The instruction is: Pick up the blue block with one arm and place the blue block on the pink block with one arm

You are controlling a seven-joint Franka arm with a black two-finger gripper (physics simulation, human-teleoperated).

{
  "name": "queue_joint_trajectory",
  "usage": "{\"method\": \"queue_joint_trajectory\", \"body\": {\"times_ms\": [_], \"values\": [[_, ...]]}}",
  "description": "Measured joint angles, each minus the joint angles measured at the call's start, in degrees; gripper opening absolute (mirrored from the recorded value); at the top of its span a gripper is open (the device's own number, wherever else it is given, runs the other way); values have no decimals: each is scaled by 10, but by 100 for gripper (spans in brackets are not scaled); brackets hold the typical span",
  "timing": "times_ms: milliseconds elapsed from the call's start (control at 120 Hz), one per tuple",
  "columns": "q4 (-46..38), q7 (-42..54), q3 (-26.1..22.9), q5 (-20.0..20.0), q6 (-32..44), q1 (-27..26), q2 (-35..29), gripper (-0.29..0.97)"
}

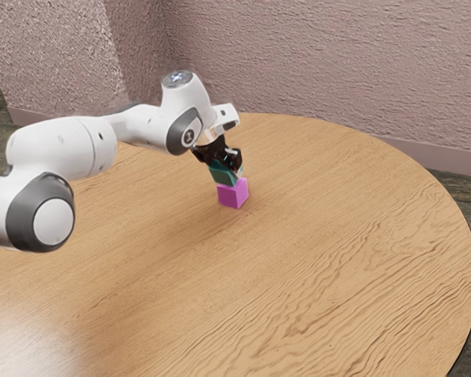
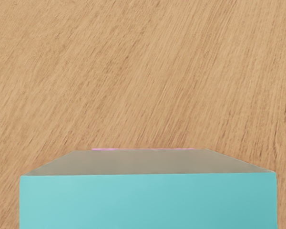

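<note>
In the exterior view the arm (image 1: 102,145) reaches in from the exterior view's left, over the far left part of the round table (image 1: 337,259). The gripper (image 1: 221,170) points down over the pink block (image 1: 233,194). Its black fingers stand on two sides of the blue block (image 1: 220,177) and look clamped on it. The blue block, which renders teal, is directly above the pink one and a little to the left of it. Its underside is at or just above the pink top, and I cannot tell whether the two touch. The hand is tilted slightly, so the blue block does not look square to the one below. I judge that the grip is kept because the stack is not yet settled: letting go while the block is off-centre or tilted could let it slide off.

In the wrist view the blue block (image 2: 148,200) sits just under the hand, its bright face toward the camera and a shaded face beyond. A thin sliver of the pink block (image 2: 105,149) peeks past the blue block's far edge. That suggests the pink block lies almost wholly beneath the blue one, and the two are roughly in line. The table (image 2: 133,71) shows bare wood grain around them. I judge the task to be at the placing step. What remains is to seat the block flat and then release it.
</note>
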Motion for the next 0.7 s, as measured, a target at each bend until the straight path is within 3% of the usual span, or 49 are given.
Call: {"method": "queue_joint_trajectory", "body": {"times_ms": [275, 542, 617, 700], "values": [[14, -2, -1, 0, 1, -1, 12, 32], [13, 29, -6, -14, 15, -3, 6, 55], [-5, 36, -2, -16, 17, -7, -30, 59], [-104, 37, 15, -17, 11, -10, -156, 62]]}}
